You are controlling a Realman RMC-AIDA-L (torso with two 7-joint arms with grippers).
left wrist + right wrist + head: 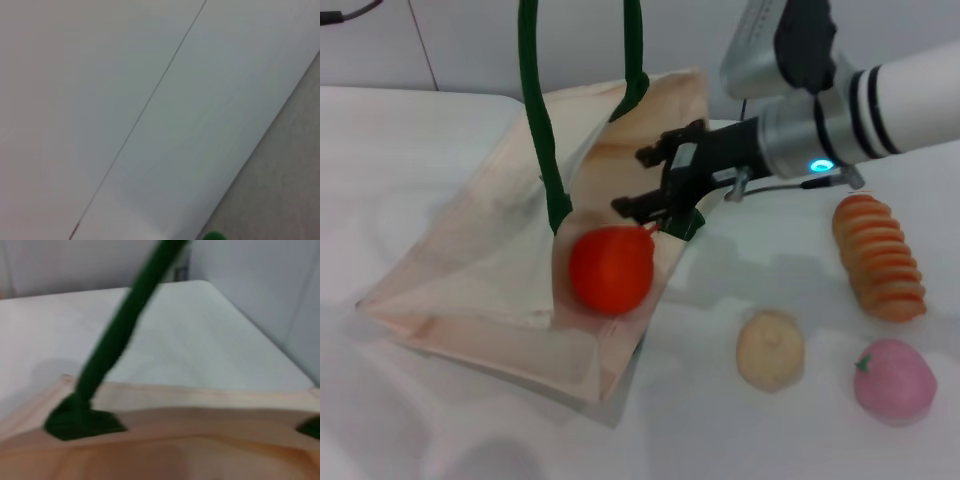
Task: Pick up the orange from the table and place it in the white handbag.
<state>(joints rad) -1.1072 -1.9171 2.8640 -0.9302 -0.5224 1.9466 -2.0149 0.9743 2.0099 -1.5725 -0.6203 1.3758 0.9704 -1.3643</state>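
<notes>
The worktop carries the white handbag, lying open at left of centre, its long axis from lower left to upper right, green handles rising to the top edge. The right tool, fingers apart and empty, hangs just above the orange, which rests in the bag's mouth. At lower right lie a ridged loaf, a pink fruit and a beige round item.
</notes>
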